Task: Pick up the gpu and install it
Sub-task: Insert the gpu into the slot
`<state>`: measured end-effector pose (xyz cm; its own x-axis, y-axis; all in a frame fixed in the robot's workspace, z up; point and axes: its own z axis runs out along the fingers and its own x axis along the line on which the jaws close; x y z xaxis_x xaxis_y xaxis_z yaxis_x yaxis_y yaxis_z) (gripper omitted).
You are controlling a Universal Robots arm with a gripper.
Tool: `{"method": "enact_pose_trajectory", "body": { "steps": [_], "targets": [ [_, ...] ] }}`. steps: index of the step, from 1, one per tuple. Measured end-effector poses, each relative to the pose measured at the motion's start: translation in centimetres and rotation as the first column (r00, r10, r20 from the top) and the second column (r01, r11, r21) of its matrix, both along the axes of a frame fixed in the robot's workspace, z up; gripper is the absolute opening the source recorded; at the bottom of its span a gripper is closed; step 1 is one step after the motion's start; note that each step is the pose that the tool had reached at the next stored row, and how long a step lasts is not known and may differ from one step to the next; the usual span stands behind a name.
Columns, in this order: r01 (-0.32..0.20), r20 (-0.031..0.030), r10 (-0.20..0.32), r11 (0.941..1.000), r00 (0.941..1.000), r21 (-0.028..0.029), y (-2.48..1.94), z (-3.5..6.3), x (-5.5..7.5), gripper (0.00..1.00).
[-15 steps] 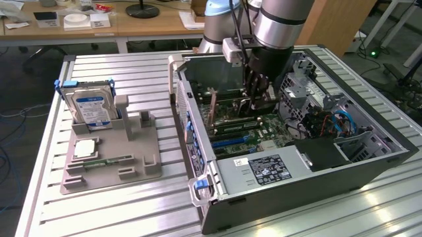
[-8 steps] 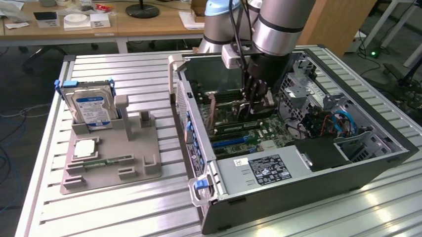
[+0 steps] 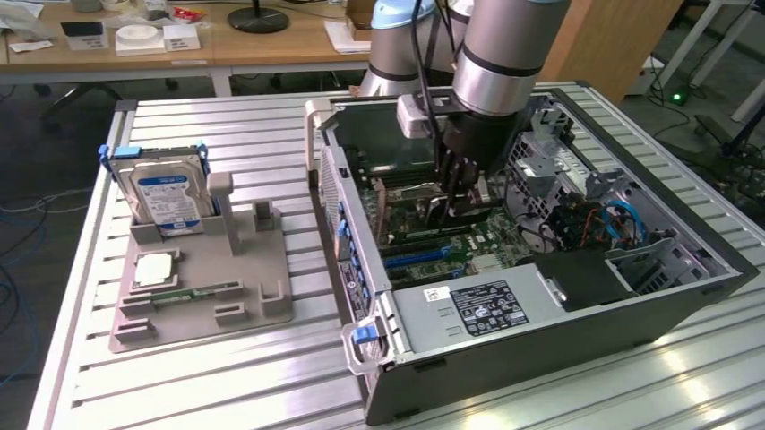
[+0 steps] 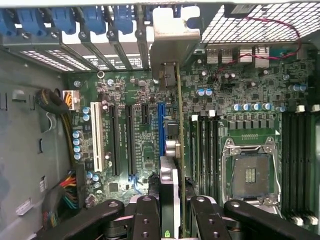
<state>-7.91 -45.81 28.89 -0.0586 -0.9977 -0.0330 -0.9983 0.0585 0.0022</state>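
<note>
The gpu (image 4: 178,125) shows edge-on in the wrist view as a thin green board. Its silver end bracket (image 4: 172,47) reaches the slotted rear wall of the open computer case (image 3: 669,287). My gripper (image 4: 172,205) is shut on the card, with a black finger (image 4: 147,212) on each side of its silver cooler. The card stands upright over the motherboard (image 4: 135,135), right beside the blue expansion slot (image 4: 161,125); I cannot tell whether it is seated. In the exterior view my gripper (image 3: 460,202) reaches down into the case over the board.
On the exterior view's left, a grey holder tray (image 3: 203,278) carries a hard drive (image 3: 167,197), a processor chip (image 3: 156,269) and a RAM stick (image 3: 192,293). Inside the case are the power supply (image 3: 478,309), cables (image 3: 597,224) and an empty CPU socket (image 4: 250,175).
</note>
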Motion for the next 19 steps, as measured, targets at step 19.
{"method": "enact_pose_trajectory", "body": {
  "steps": [19],
  "targets": [
    [0.007,-0.0002,-0.007,1.0,1.0,0.0001,-0.25,-2.85,-1.1,0.29]
  ]
}}
